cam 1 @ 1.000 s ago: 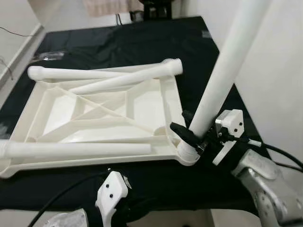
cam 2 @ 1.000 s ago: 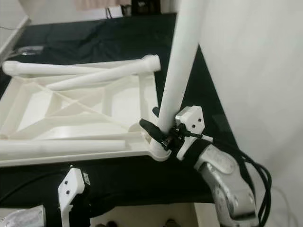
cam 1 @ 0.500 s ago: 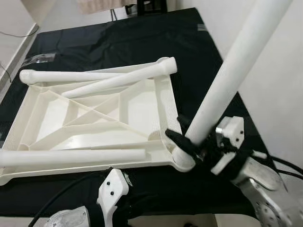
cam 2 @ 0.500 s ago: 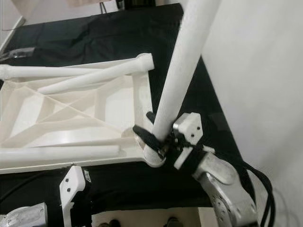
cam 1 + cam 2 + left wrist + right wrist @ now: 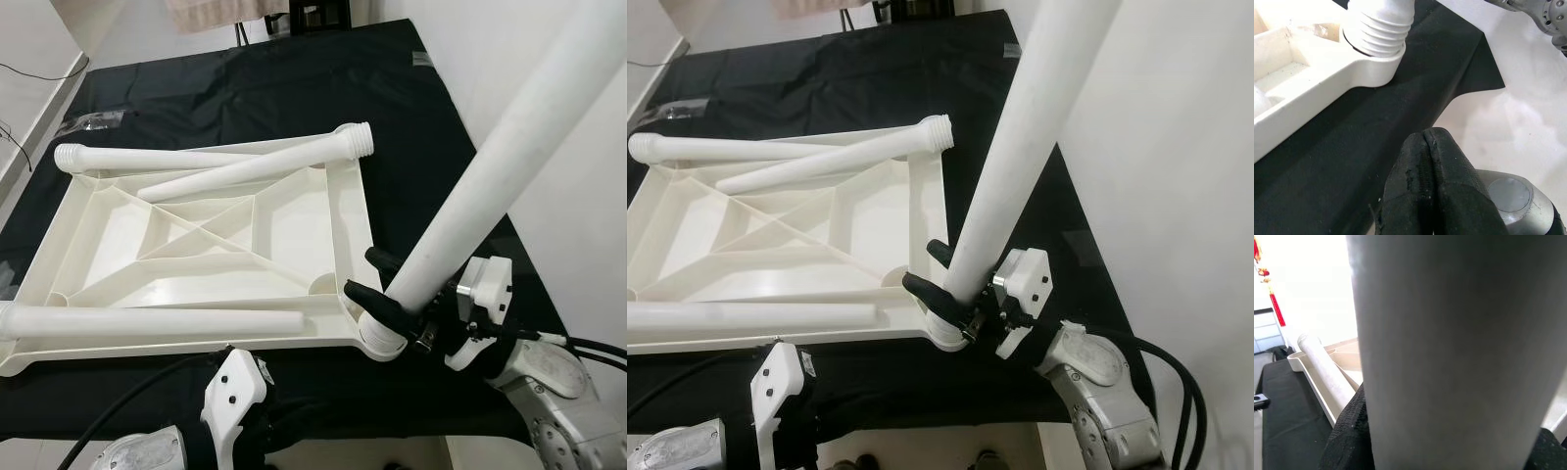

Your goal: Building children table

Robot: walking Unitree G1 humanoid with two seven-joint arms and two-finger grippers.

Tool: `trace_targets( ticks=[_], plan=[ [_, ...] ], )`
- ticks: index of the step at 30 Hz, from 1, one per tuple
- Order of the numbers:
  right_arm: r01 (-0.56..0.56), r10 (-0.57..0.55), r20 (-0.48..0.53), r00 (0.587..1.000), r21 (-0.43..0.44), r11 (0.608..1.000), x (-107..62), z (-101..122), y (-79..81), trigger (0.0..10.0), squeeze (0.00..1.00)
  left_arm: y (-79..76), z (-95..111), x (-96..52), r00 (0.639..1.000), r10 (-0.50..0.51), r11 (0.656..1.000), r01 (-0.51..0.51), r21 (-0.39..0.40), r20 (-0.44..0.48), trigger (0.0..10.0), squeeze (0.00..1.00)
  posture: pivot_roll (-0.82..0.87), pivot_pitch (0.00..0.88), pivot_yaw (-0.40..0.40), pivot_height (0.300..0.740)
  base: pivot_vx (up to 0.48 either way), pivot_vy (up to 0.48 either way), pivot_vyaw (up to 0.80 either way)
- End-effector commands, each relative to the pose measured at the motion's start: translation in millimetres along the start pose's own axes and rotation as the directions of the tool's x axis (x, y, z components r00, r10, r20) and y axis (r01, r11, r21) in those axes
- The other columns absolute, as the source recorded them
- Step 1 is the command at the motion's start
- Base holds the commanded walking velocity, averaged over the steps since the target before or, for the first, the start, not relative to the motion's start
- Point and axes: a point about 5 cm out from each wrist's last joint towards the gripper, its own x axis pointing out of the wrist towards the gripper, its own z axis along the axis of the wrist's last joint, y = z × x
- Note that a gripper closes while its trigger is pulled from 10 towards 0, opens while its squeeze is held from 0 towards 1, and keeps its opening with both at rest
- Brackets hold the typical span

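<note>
Bright even indoor light, head views sharp, right wrist view backlit w/ blown-out bg, close leg (image 5: 1449,352) soft-focus

A white plastic tabletop (image 5: 211,250) lies upside down on black cloth, its ribbed underside up. Three loose white legs (image 5: 250,168) lie across it. A fourth leg (image 5: 490,196) stands tilted in the near right corner socket (image 5: 377,338), its threaded end seated there.
</note>
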Motion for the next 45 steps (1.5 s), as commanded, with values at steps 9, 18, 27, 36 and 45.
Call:
trace_targets(
  ticks=[9,18,27,36,45],
  plan=[
    [-0.115,0.076,-0.26,0.963,-0.136,0.984,-0.6,-29,1.9,10.0,0.0,-1.3,-7,-1.8,0.999,-0.01,1.0,0.009,-0.024,-0.032,10.0,0.0,0.01,0.299,0.107,0.74,0.0,0.0,0.0],
    [-0.173,0.121,-0.358,0.926,-0.116,0.978,5.9,-33,-3.3,10.0,0.0,-2.8,-7,-1.0,0.999,-0.011,1.0,0.01,-0.025,-0.031,10.0,0.0,0.01,0.291,0.096,0.74,0.0,0.0,0.0],
    [0.136,-0.094,-0.353,0.931,0.096,0.986,18.1,-42,-33.7,10.0,0.0,-5.6,-7,-1.0,1.0,-0.01,0.999,0.01,-0.032,-0.026,10.0,0.0,0.01,0.285,0.088,0.74,0.0,0.0,0.0],
    [0.269,-0.203,-0.393,0.897,0.121,0.955,11.9,-59,-46.2,10.0,0.0,-6.1,-7,-2.4,1.0,-0.012,0.999,0.011,-0.033,-0.029,10.0,0.0,0.02,0.289,0.094,0.74,0.0,0.0,0.0],
    [0.225,-0.206,-0.337,0.919,0.017,0.974,13.5,-58,-44.3,10.0,0.0,-6.1,-6,-2.4,0.999,-0.015,0.999,0.014,-0.033,-0.03,10.0,0.0,0.02,0.302,0.102,0.74,0.0,0.0,0.0]
  ],
)
